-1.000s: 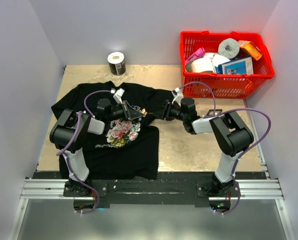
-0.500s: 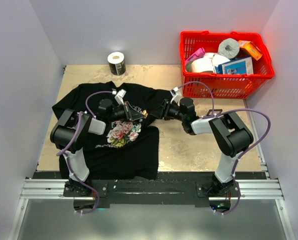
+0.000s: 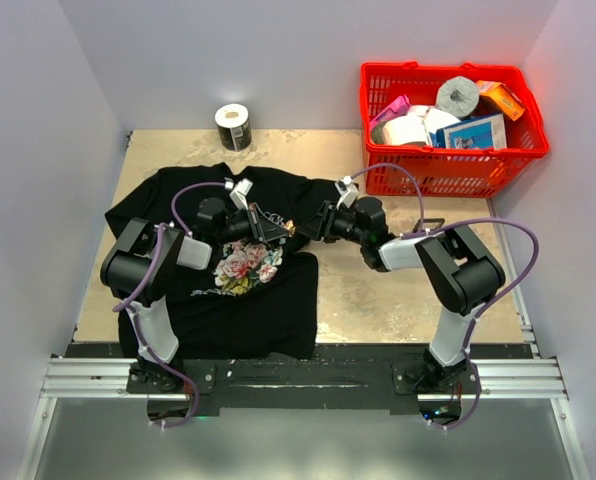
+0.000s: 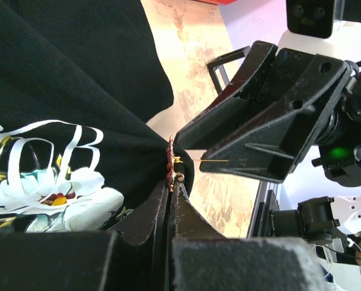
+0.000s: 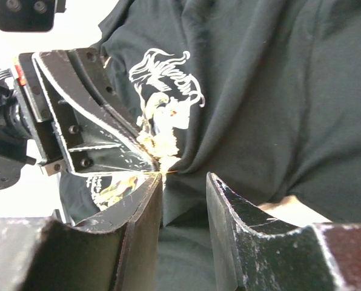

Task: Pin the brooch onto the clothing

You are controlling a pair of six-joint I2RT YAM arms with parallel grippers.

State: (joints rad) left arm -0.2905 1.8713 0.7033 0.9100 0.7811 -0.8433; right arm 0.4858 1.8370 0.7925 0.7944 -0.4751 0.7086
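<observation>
Pinkish-red brooch [image 4: 170, 163] pinched above black shirt [image 4: 77, 73] in the closed left hand [image 4: 170, 189]; right hand [image 5: 184, 178] parted, just beside.

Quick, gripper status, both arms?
Left gripper: closed, pinching the brooch above the shirt.
Right gripper: open, holding nothing.

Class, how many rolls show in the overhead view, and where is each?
2. One roll stands at the far edge of the table, beyond the T-shirt; one grey roll lies in the red basket. The basket's clutter may hide more.
</observation>
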